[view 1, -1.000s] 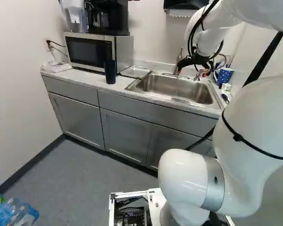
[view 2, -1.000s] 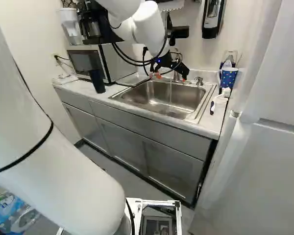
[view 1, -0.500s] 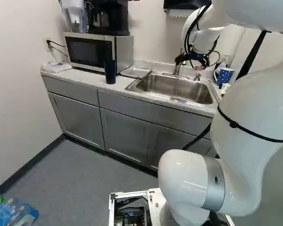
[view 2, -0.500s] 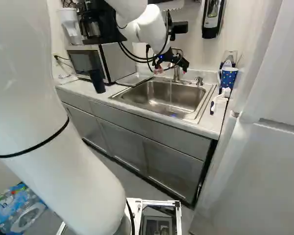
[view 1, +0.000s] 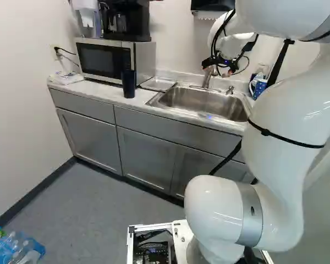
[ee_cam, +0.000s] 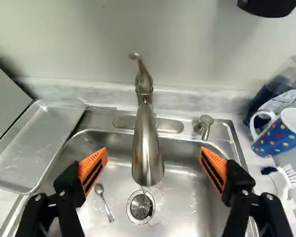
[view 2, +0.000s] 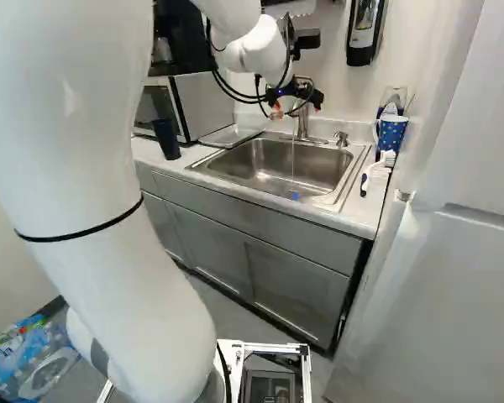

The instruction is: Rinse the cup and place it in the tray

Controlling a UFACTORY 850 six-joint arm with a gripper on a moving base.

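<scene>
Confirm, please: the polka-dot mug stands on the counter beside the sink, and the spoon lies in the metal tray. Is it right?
Not quite: the spoon lies in the sink, next to the drain, as the wrist view shows. The polka-dot mug stands on the counter beside the sink.

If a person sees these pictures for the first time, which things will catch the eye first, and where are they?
Probably the big white arm first, filling the left side of the right base view. Next, the open gripper with orange pads, the faucet showing between its fingers and running a thin stream of water. Then the blue polka-dot mug on the counter beside the sink.
</scene>
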